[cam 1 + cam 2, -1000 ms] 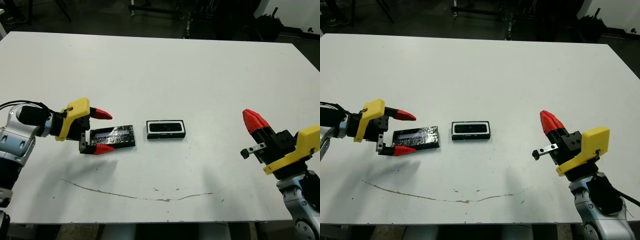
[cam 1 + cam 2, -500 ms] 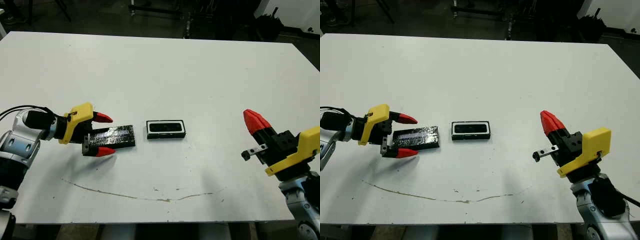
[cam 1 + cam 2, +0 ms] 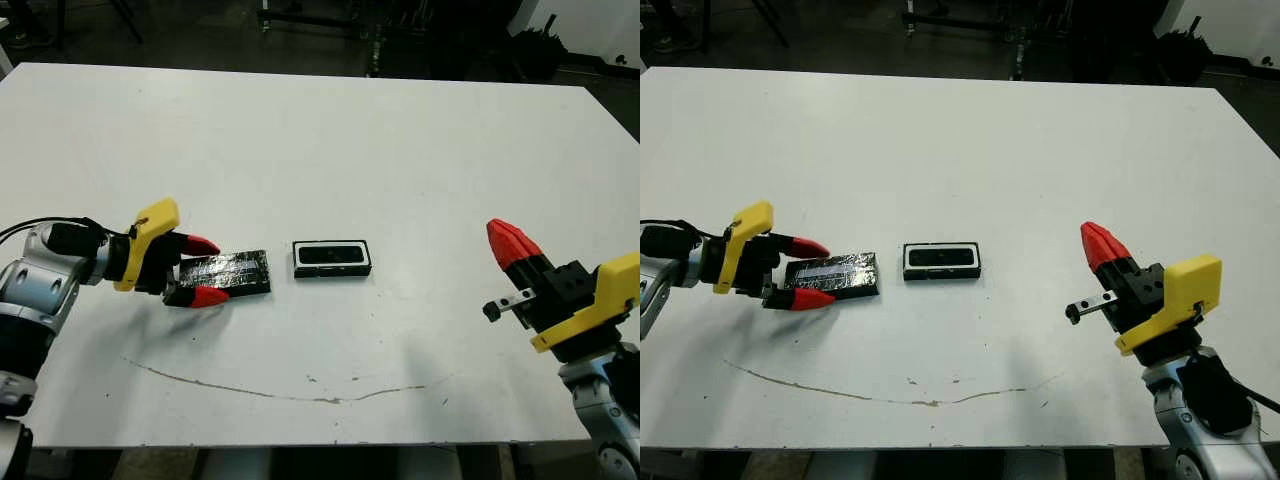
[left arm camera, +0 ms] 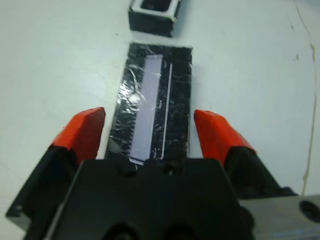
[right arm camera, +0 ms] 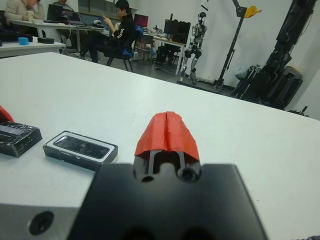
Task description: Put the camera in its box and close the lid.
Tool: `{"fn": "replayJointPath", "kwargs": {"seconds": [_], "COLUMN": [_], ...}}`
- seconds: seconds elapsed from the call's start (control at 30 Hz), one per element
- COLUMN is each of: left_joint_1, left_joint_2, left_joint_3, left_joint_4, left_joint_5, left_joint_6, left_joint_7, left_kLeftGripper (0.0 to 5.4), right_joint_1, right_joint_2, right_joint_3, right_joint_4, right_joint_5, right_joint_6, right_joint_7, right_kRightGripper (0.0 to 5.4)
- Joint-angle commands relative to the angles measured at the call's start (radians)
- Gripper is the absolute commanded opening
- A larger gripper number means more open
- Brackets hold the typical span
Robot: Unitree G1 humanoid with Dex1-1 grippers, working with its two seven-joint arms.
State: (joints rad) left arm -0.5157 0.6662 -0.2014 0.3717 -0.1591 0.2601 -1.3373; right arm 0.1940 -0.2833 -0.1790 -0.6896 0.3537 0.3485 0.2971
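The left gripper (image 3: 200, 270) has its jaws apart around the lid (image 3: 228, 272) lying beside the box (image 3: 332, 257) with the camera (image 3: 331, 254) inside, so squeeze gently, while the right gripper (image 3: 510, 244) jaws are together.

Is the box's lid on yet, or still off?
Off. The lid lies flat on the table beside the box, between the open left gripper's fingers; the box's top is uncovered.

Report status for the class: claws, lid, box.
Left claw open, straddling the lid, flat on table. Right claw shut, idle, apart. Box beside lid, dark camera seemingly inside. Nothing between.
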Motion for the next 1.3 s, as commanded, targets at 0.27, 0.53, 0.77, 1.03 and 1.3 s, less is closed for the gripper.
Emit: {"fn": "replayJointPath", "kwargs": {"seconds": [0.27, 0.53, 0.77, 1.03, 1.3], "left_joint_1": [-0.036, -0.014, 0.048, -0.023, -0.165], "left_joint_2": [0.022, 0.005, -0.059, -0.133, -0.221], "left_joint_3": [-0.032, -0.001, 0.108, 0.133, 0.061], "left_joint_4": [0.029, 0.015, -0.023, 0.073, 0.287], "left_joint_5": [0.048, 0.040, -0.047, -0.125, -0.053], "left_joint_6": [-0.087, -0.087, -0.090, -0.085, -0.120], "left_joint_7": [-0.059, -0.019, 0.121, 0.100, 0.061], "left_kLeftGripper": [3.15, 3.15, 3.15, 3.15, 3.15], "right_joint_1": [-0.002, -0.003, 0.004, 0.004, 0.009], "right_joint_2": [-0.019, -0.020, -0.016, -0.012, -0.010], "right_joint_3": [-0.016, -0.022, -0.013, -0.001, 0.008], "right_joint_4": [-0.010, -0.019, -0.031, -0.028, -0.030], "right_joint_5": [0.009, 0.009, 0.002, 0.003, 0.001], "right_joint_6": [0.040, 0.045, 0.058, 0.053, 0.041], "right_joint_7": [-0.011, -0.010, -0.020, -0.025, -0.024], "right_kRightGripper": [0.00, 0.00, 0.00, 0.00, 0.00]}}
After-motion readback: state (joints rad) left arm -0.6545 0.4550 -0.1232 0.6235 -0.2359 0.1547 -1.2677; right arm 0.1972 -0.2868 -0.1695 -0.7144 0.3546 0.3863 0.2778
